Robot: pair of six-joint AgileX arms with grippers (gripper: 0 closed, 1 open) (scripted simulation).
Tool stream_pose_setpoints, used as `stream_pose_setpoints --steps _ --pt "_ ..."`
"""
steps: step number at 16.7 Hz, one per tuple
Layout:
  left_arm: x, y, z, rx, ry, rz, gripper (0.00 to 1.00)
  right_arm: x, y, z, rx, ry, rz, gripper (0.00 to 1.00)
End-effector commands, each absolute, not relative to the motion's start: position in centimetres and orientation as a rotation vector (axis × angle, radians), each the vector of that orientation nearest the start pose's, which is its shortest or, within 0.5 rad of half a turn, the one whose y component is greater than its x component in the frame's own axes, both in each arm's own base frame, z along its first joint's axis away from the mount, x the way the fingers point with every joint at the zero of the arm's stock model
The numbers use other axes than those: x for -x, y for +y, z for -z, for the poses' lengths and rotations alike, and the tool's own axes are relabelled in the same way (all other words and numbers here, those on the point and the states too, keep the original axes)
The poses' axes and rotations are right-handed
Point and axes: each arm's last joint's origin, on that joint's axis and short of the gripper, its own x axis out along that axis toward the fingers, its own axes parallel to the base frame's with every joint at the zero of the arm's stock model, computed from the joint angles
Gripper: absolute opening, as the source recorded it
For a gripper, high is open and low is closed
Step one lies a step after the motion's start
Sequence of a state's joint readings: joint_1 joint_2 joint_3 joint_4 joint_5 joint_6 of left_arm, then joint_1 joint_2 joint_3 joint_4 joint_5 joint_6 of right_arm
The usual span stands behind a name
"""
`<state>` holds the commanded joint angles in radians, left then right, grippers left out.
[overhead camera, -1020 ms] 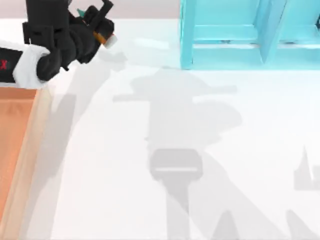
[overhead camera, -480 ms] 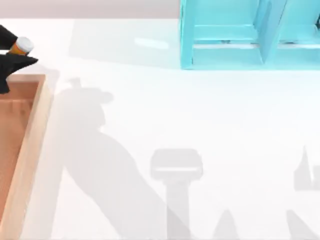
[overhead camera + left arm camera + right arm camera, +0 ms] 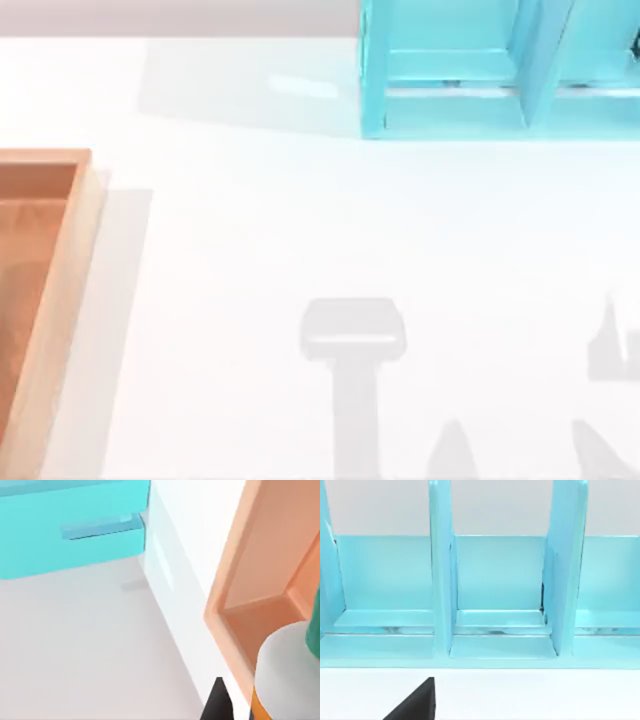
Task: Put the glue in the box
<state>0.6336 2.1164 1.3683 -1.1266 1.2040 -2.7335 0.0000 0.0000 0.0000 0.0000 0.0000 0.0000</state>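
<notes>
While the box lies at the top view's nine o'clock edge, its pale tan wall running down toward seven o'clock and its reddish-brown inside cut off by the frame, the white worktop beside it carries grey shadows toward five and six o'clock. The cyan-blue shelf unit stands at the worktop's one o'clock, well apart from the box, with upright dividers splitting it into compartments.

In the left wrist view the glue sits very close to the camera: a white label band, a sliver of orange body below it and a strip of dark green cap at the frame's edge. It appears in front of the box's corner, with the reddish-brown inside showing just past the bottle; I cannot tell whether it is touching the box or above it. A dark finger of the left gripper shows just beside the bottle. The bottle seems to be carried at the left jaws, but how far they stand open I cannot tell.

The right wrist view faces the shelf unit straight on, three compartments across, with the worktop in front. One dark fingertip of the right gripper shows; whether those jaws are open or closed I cannot tell.
</notes>
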Motion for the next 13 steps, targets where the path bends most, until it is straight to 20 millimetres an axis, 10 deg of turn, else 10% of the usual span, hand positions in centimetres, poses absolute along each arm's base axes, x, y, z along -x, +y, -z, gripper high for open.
stream_pose_setpoints --steps 8,13 --pt "-21.0 22.6 -10.4 -0.349 -0.03 0.874 0.0 -10.6 -0.1 -16.0 0.0 0.0 0.0 1.0" --pt "-19.2 22.9 -9.9 -0.036 0.062 0.804 0.0 -10.6 -0.1 -16.0 0.0 0.0 0.0 1.0"
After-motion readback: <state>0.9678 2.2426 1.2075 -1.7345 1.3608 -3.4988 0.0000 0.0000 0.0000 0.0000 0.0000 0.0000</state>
